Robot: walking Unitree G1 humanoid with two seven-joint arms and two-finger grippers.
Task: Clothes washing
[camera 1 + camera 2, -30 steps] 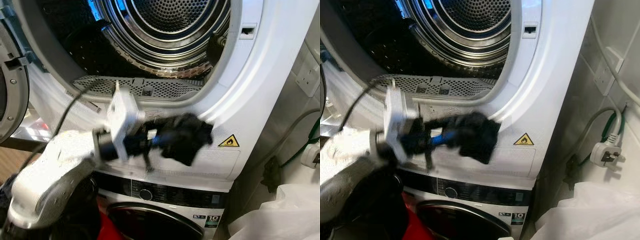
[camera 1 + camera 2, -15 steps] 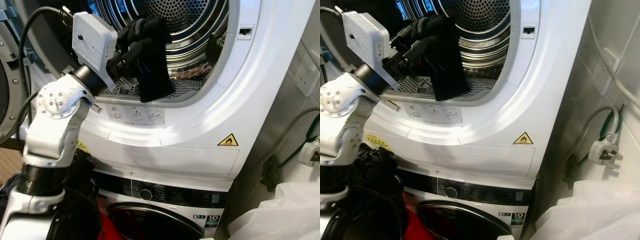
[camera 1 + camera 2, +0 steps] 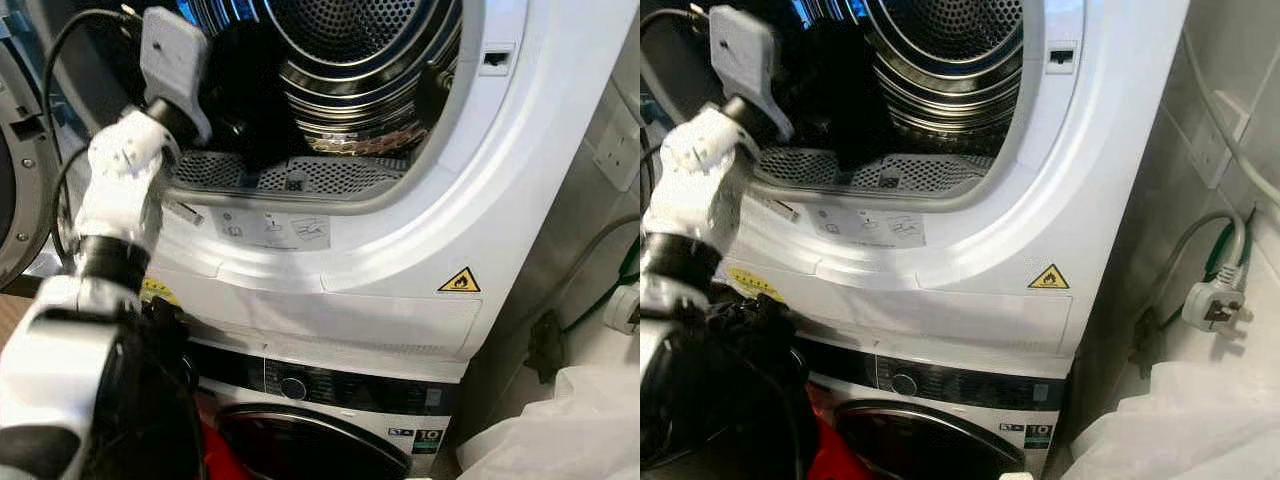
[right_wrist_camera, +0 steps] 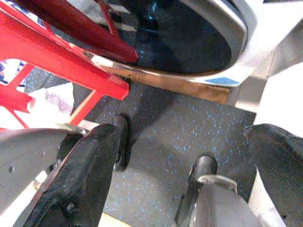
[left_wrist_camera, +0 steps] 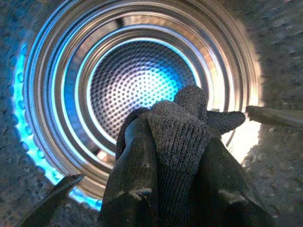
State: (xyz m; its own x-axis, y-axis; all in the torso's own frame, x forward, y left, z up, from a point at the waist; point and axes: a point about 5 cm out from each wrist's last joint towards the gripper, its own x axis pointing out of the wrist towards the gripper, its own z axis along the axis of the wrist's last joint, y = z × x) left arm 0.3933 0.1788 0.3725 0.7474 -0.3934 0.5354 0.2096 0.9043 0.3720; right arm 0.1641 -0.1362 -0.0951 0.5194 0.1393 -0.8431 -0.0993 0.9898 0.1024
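The left claw (image 5: 175, 189) reaches into the open mouth of the upper machine (image 3: 520, 200), its two black fingers (image 5: 137, 179) clamped on a dark knitted garment (image 5: 182, 137). The cloth bunches up just ahead of the fingertips, and beyond it lies the perforated steel drum (image 5: 137, 75), lit blue at the back. From the head views, the white left arm (image 3: 125, 190) rises from below, its wrist at the door rim, and the perforated lint grille (image 3: 300, 178) sits just beneath the claw. Below the arm is the lower machine (image 3: 340, 400) with its dial (image 3: 292, 387). The right claw (image 4: 156, 184) hangs low with its fingers spread apart over speckled floor (image 4: 161, 137), beside a red frame (image 4: 57, 52).
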